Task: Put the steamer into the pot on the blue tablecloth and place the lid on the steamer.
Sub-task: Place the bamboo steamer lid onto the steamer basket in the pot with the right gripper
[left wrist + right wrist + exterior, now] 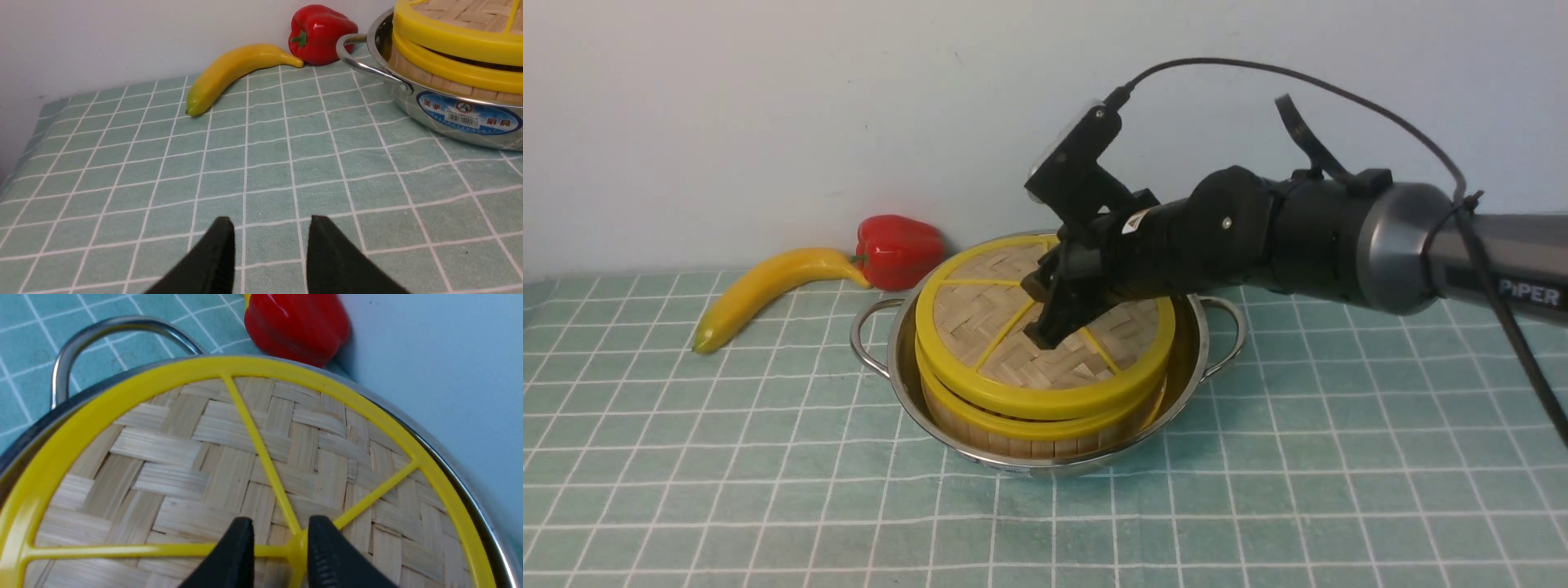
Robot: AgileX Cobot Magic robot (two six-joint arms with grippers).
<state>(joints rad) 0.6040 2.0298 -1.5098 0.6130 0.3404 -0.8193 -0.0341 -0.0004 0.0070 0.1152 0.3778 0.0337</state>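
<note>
Straddling the centre of the lid (163, 457), the right gripper (281, 523) stands parted, holding nothing.

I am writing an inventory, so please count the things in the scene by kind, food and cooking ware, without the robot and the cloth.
Food: 2 (banana, pepper)
Cooking ware: 3 (pot, steamer, lid)
Total: 5

banana (768, 287): yellow, curved, lying flat, stem end just beside the pepper
pepper (900, 251): red, against the white wall (768, 122)
</note>
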